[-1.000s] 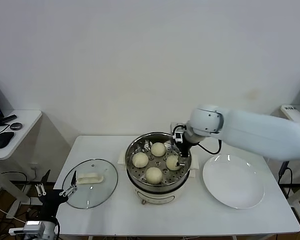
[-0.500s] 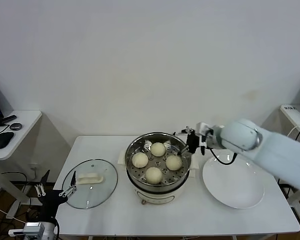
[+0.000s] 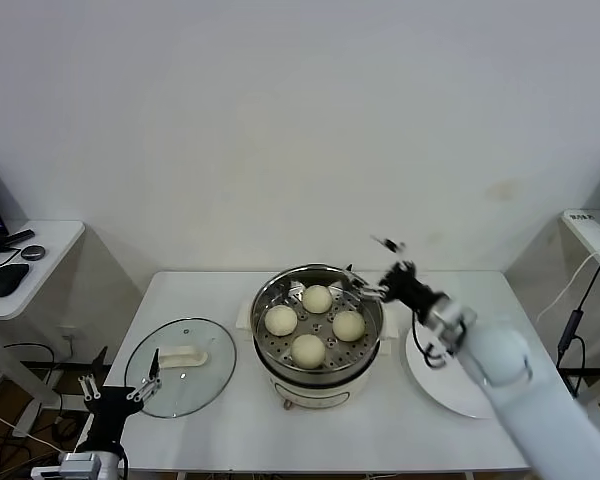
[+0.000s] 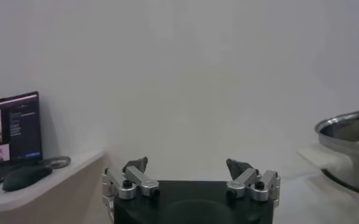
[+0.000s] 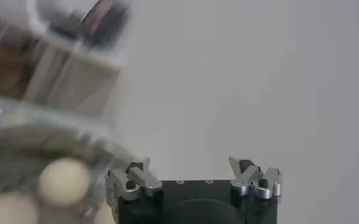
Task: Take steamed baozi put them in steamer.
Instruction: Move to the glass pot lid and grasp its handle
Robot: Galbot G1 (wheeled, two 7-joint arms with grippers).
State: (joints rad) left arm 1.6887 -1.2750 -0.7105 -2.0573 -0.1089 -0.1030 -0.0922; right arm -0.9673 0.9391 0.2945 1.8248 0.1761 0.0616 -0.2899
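Observation:
The steamer (image 3: 320, 385) is a shiny steel pot on a white base in the middle of the white table. Four cream-white baozi lie on its perforated tray: one at the back (image 3: 317, 298), one on the left (image 3: 281, 320), one on the right (image 3: 348, 325), one at the front (image 3: 308, 350). My right gripper (image 3: 381, 268) is open and empty, raised just above and beside the pot's right rim. In the right wrist view the open gripper (image 5: 190, 167) shows with baozi (image 5: 63, 181) blurred below. My left gripper (image 3: 120, 388) is open and empty, raised by the table's front left corner.
A glass lid (image 3: 195, 385) with a white handle lies left of the steamer. A white plate (image 3: 432, 385) lies to its right, partly under my right arm. A side table (image 3: 30, 270) with a mouse stands at far left. The left wrist view shows the pot's rim (image 4: 350, 122).
My right gripper has come up out of the steamer, leaving the right-hand baozi on the tray, and moved out past the right rim. The arm has swung toward the front. The left gripper sank slightly.

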